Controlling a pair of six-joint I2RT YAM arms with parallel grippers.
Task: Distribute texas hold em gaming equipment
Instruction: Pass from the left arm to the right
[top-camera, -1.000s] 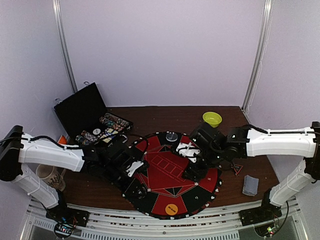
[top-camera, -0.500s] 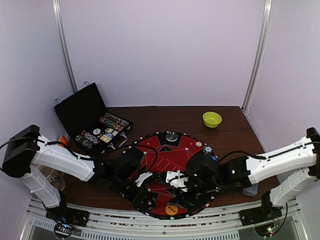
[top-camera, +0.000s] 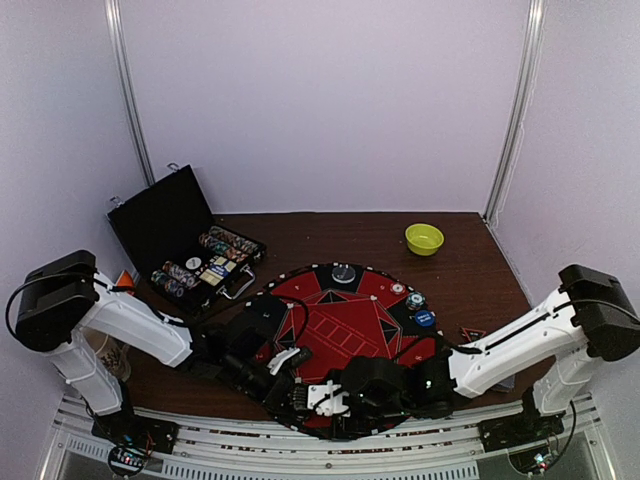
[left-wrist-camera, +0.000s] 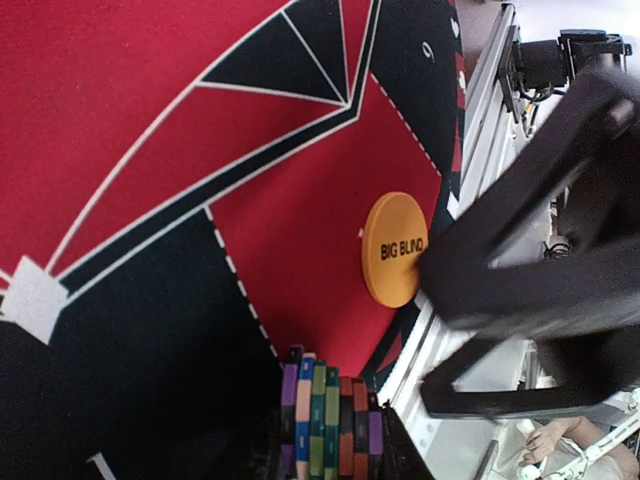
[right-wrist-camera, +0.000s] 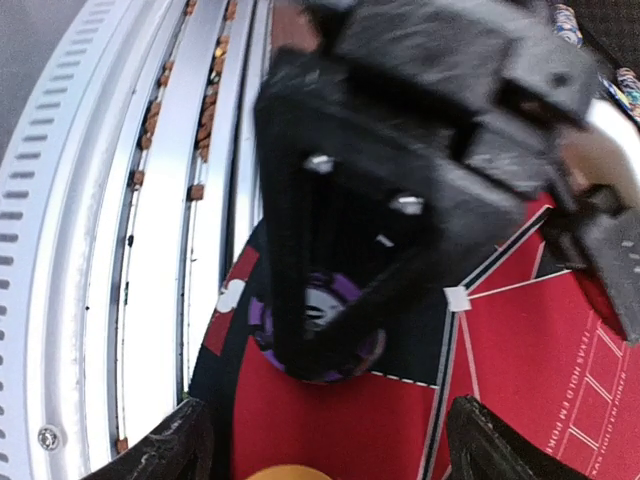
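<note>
**Operator:** Location of chip stack (left-wrist-camera: 325, 415)?

**Technician:** Clamped end to end in left gripper (left-wrist-camera: 332, 452), striped edges toward wrist camera. Positioned over black near sector of mat (top-camera: 350, 305), just beside orange BIG BLIND button (left-wrist-camera: 395, 250). Resting on mat or hanging just above: cannot tell from these views.

**Operator:** Status of right gripper (right-wrist-camera: 320, 455)?

**Technician:** Spread wide, empty, hovering close to left gripper at near rim of mat.

**Operator:** Handling properties?

**Technician:** Expect rigid, dense discs, light singly, noticeable as a column. Treat faces as smooth and prone to shearing. Treat column as loose, not bonded. Judge breakage risk low, scatter risk high.

**Operator:** Hold point?

**Technician:** Press on the two end faces, along column axis, as now. Avoid pinching across striped rims. Lower onto mat before easing squeeze. Keep clear of button.
</note>
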